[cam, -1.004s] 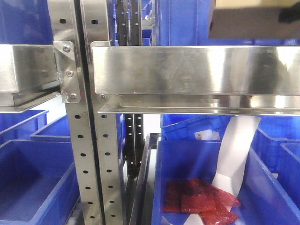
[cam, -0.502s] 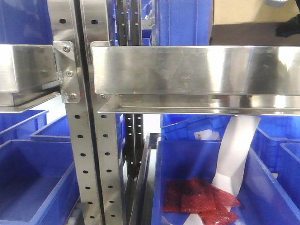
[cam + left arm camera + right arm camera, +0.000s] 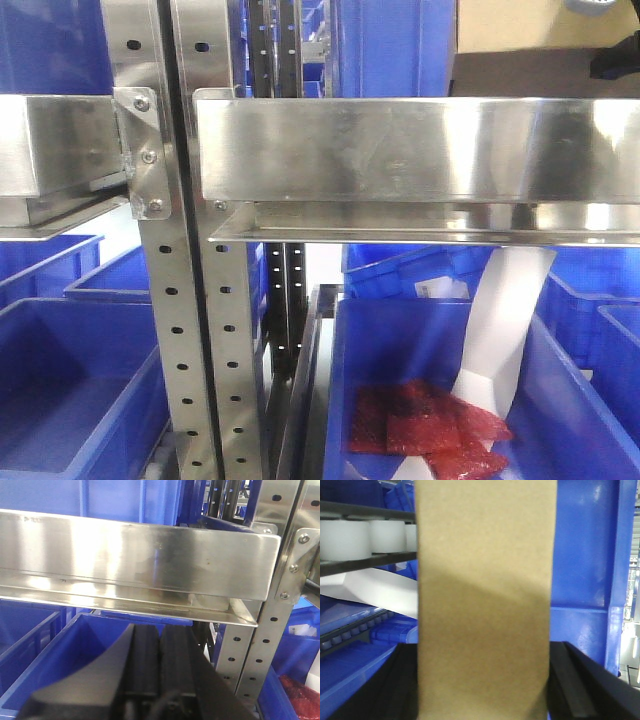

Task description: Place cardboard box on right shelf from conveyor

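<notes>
The tan cardboard box (image 3: 520,30) hangs at the top right of the front view, its lower edge just behind the top of the right shelf's (image 3: 400,150) shiny front lip. In the right wrist view the cardboard box (image 3: 485,605) fills the middle, upright, with my right gripper (image 3: 482,685) shut on it, one black finger (image 3: 570,690) on each side. My left gripper (image 3: 160,645) is shut on nothing and sits below the left steel shelf (image 3: 140,555), over a blue bin (image 3: 65,655). The conveyor is out of view.
A perforated steel upright (image 3: 190,300) separates the two shelves. Blue bins sit beneath: one at the left (image 3: 70,400), and one at the right (image 3: 400,340) holding red packets (image 3: 430,430) and a white paper strip (image 3: 505,320). Blue bins and white rolls (image 3: 365,537) lie behind the box.
The cardboard box came down a little toward the right shelf's lip a second ago and has stayed almost still since. The left gripper's earlier position is not shown.
</notes>
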{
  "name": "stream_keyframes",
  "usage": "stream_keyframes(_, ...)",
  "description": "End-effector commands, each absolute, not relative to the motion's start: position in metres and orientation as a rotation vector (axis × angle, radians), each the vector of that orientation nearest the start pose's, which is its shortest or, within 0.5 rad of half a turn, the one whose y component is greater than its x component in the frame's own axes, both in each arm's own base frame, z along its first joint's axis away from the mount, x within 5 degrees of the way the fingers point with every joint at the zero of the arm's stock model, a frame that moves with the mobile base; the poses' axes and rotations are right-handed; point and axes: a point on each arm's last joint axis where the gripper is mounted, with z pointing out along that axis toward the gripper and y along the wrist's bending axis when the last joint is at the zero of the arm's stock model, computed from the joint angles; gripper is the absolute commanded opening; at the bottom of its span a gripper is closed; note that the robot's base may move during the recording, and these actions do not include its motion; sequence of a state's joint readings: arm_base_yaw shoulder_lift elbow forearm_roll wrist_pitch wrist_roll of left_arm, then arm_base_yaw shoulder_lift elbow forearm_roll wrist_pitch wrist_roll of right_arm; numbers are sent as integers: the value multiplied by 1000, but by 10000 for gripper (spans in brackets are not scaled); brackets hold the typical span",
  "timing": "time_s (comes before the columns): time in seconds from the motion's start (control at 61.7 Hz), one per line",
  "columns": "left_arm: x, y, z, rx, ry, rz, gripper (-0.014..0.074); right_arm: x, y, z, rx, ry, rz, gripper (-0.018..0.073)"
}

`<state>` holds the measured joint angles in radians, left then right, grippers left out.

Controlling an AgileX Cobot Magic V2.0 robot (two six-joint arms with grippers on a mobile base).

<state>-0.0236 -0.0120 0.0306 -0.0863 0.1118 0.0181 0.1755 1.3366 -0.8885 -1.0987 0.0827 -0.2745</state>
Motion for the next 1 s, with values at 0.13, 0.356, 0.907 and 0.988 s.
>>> stream_keyframes(0.13,56,-1,202,-40,1523,-79,-119,290,51,330,-1354,1405,-830,215)
stream_keyframes(0.356,56,-1,202,-40,1523,-79,-119,291,50,350,-1195,1447,-763,606)
stream_keyframes(0.907,56,-1,202,-40,1523,-79,-119,275,45,344,-1198,1466,-774,606)
stream_keyframes(0.988,56,-1,202,-40,1523,-79,-119,266,44,343,-1198,1465,-775,606)
